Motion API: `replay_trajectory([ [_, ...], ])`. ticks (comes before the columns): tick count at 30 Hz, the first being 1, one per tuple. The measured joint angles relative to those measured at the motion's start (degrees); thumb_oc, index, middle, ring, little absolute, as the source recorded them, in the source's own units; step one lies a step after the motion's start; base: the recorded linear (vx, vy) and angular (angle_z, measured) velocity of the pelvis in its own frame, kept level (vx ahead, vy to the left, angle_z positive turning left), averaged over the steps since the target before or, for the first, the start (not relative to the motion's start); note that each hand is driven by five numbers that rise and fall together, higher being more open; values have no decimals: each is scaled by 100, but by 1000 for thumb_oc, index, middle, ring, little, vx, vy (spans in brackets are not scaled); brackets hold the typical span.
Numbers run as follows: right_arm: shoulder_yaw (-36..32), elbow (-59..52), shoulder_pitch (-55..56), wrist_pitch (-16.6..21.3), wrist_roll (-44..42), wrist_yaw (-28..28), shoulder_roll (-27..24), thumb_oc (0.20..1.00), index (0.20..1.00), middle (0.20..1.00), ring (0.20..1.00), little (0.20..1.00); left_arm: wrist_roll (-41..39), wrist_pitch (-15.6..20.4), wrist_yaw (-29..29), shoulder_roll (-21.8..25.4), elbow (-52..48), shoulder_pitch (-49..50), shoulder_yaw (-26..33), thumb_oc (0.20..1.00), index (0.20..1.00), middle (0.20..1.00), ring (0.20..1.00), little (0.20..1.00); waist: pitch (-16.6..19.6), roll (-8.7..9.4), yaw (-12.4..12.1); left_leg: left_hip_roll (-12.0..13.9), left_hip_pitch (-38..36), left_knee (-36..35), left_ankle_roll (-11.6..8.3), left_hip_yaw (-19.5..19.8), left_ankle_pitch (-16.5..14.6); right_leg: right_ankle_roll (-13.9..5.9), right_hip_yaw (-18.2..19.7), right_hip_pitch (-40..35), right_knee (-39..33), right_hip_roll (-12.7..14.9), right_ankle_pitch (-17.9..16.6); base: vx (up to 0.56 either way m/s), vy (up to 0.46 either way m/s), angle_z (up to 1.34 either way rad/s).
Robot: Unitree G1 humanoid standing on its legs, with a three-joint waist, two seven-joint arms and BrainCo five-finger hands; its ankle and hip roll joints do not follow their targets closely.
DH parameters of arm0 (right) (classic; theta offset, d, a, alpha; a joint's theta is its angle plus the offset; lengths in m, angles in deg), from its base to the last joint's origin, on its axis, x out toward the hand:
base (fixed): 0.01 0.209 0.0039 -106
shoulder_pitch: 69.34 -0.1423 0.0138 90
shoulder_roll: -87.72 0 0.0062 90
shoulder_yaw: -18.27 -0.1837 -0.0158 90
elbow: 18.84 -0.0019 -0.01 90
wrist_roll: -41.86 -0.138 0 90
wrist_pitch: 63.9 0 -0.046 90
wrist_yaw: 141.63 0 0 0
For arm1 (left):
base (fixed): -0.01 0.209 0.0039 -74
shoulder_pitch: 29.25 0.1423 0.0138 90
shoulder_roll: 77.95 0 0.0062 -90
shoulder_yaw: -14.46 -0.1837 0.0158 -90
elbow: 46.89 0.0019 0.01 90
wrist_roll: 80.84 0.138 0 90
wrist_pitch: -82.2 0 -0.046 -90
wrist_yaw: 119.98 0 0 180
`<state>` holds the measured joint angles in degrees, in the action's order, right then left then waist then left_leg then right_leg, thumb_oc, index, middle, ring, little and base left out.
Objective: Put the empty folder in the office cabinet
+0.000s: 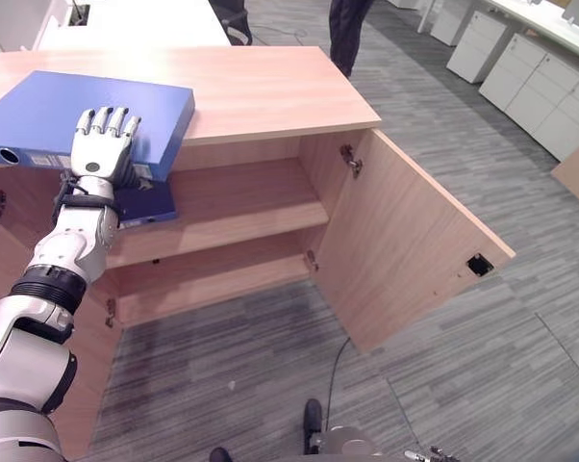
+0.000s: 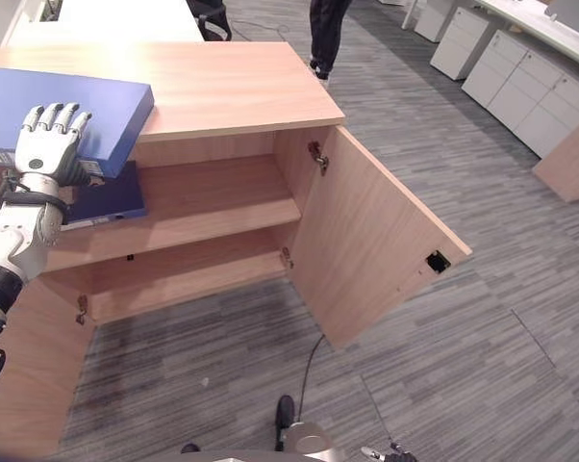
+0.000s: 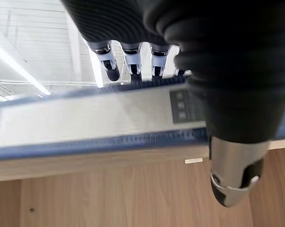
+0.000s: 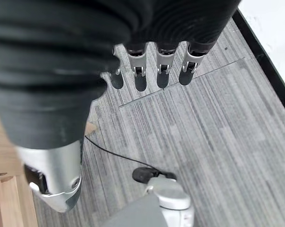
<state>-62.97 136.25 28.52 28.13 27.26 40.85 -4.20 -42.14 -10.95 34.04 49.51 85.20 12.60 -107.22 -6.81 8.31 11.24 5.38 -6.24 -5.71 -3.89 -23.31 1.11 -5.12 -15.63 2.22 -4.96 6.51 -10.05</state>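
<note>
Here, left robot hand (image 1: 102, 144) open on blue folder (image 1: 88, 120) overhanging cabinet (image 1: 270, 91) top edge, right robot hand (image 4: 147, 71) seemingly relaxed.

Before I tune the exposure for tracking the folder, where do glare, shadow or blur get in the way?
Left wrist view: bright ceiling strip lights behind the fingers wash out the upper part, and the blue folder is soft from being so close. Eye views: even light, the folder is crisp under the left hand; the cabinet shades its lower shelf.
</note>
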Motion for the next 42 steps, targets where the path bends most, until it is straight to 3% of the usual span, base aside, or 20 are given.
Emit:
replay_trajectory([
  [5, 2, -30, -39, 17, -7, 9, -1, 1000, 1000, 1000, 1000, 1000, -9, 17, -16, 41, 99, -225, -223, 1000, 1000, 1000, 1000, 1000, -12, 25, 44, -10, 176, 5, 7, -35, -27, -49, 27, 222, 59, -6, -35, -3, 32, -3],
  [6, 20, -33, -100, 13, -7, 14, 0, 1000, 1000, 1000, 1000, 1000, -10, 53, -41, 66, 147, -339, -264, 868, 868, 868, 868, 868, -61, 51, 41, -12, 223, 45, 17, -41, -17, -75, 39, 284, 71, 16, -58, -50, 8, -6],
  [7, 22, -45, -160, 17, -8, 19, 2, 1000, 1000, 1000, 1000, 1000, -16, 66, -68, 102, 166, -429, -267, 335, 335, 335, 335, 335, -128, 81, 36, -13, 231, 57, 22, -73, 2, -64, 49, 305, 74, 16, -78, -39, 6, -7],
  [8, 22, -55, -181, 28, -11, 19, -3, 1000, 1000, 1000, 1000, 1000, -21, 67, -79, 96, 197, -495, -273, 200, 200, 200, 200, 200, -128, 86, 41, -10, 273, 58, 22, -74, 2, -75, 51, 352, 80, 16, -86, -56, 8, -4],
  [11, 22, -198, -221, 38, -105, 20, -4, 1000, 1000, 1000, 1000, 1000, -236, 89, -212, 98, 305, -767, -275, 200, 200, 200, 200, 200, -227, 87, 51, -9, 407, 124, 23, -75, 1, -75, 68, 487, 97, 23, -85, -32, 12, -3],
  [18, 8, -211, -336, 48, -460, 11, -22, 1000, 1000, 1000, 1000, 1000, -348, 72, -495, 102, 327, -1068, -265, 200, 200, 200, 200, 200, -388, -132, 63, -2, 384, 99, 21, -74, -2, -72, 63, 480, 97, 8, -83, -3, 2, -1],
  [26, -29, -227, -426, 145, -681, -10, -24, 1000, 1000, 1000, 1000, 1000, -459, 45, -413, -18, 232, -1238, -267, 200, 200, 200, 200, 200, -467, -231, 54, 15, 260, 197, 21, -57, 1, 20, 26, 364, 233, 46, -11, -13, -27, 1],
  [31, -55, -223, -456, 111, -677, -5, -12, 1000, 1000, 1000, 1000, 1000, -453, 77, -222, -95, -1561, -532, 54, 200, 200, 200, 200, 200, -593, -437, -161, 33, -81, 74, -17, 51, 26, 99, -95, -47, 121, 2, 52, -9, -52, 11],
  [35, -56, -205, -577, 91, -676, 0, -2, 1000, 1000, 1000, 1000, 1000, -444, 165, -170, -167, -2155, -317, 212, 200, 200, 200, 200, 200, -584, -480, -220, 40, -152, 58, -31, 137, 38, 101, -184, -196, 42, -6, 54, -15, -43, 14],
  [40, -226, -195, -575, 35, -674, 4, 118, 1000, 1000, 1000, 1000, 1000, -627, 337, -141, -626, -3197, 408, 1227, 200, 200, 200, 200, 200, -497, -564, -295, 50, -192, 54, -45, 500, 54, 144, -505, -450, 1, 1, 117, -41, -71, 31],
  [42, -222, -197, -581, -21, -674, 4, 117, 1000, 1000, 1000, 1000, 1000, -779, 442, -119, -664, -3392, 530, 1310, 200, 200, 200, 200, 200, -418, -645, -501, 69, -139, 53, -52, 618, 70, 143, -611, -515, 2, 4, 148, -43, -114, 44],
])
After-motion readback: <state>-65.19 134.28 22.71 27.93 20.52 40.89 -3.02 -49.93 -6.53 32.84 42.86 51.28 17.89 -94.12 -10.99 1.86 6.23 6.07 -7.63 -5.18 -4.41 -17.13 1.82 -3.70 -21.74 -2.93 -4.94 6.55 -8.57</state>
